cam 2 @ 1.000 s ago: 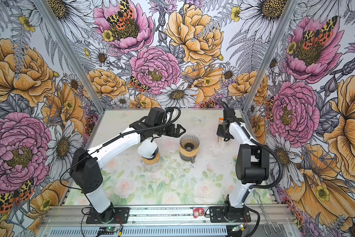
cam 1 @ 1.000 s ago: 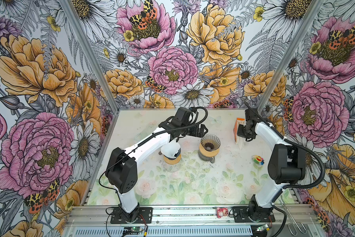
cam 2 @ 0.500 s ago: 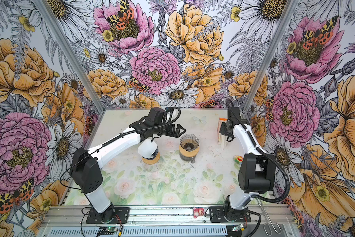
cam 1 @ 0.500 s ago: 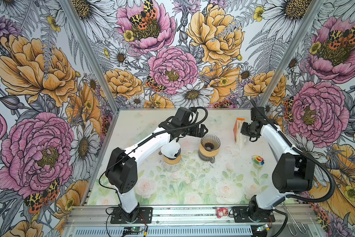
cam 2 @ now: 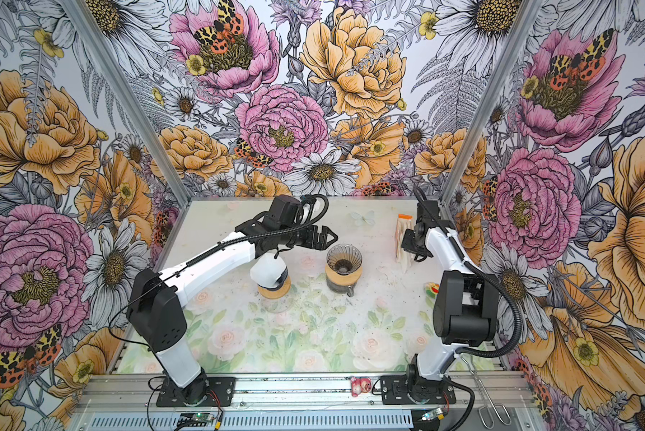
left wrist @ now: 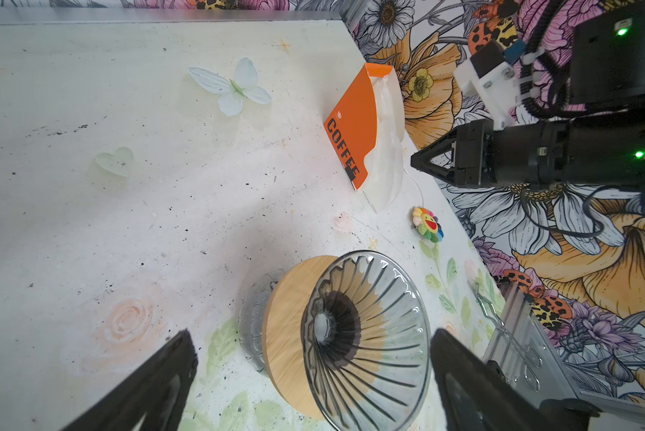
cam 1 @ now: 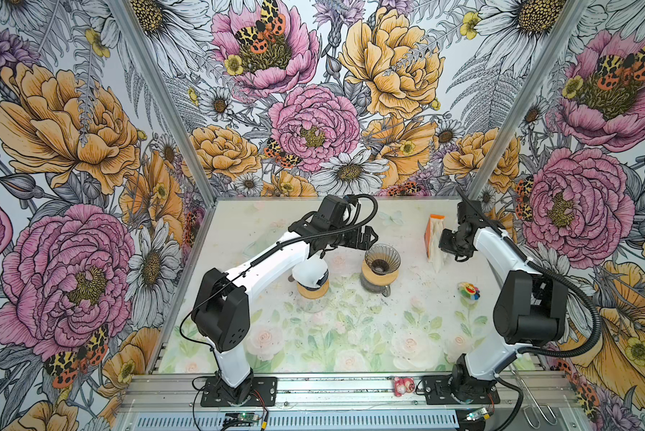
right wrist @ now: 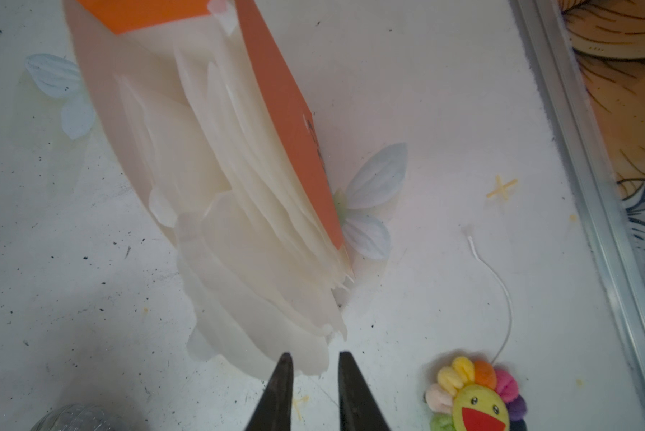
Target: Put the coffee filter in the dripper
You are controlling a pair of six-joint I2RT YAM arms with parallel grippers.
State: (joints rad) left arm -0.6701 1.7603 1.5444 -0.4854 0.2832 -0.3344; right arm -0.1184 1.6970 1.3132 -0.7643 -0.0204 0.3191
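second dripper: white top, wood collar, under the left arm.
left gripper: jaws wide apart, holding nothing, just behind the glass dripper.
glass dripper: empty, table centre.
coffee filters: fanned out of the orange pack, right rear.
right gripper: jaws narrowly apart at the lowest filter's edge.

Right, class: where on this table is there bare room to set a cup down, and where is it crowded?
Free: the wide front stretch of table, from the front rail up to the white-topped dripper and empty glass dripper; also the back-left corner behind the left arm. Crowded: the middle row, those drippers plus filter pack and flower toy.
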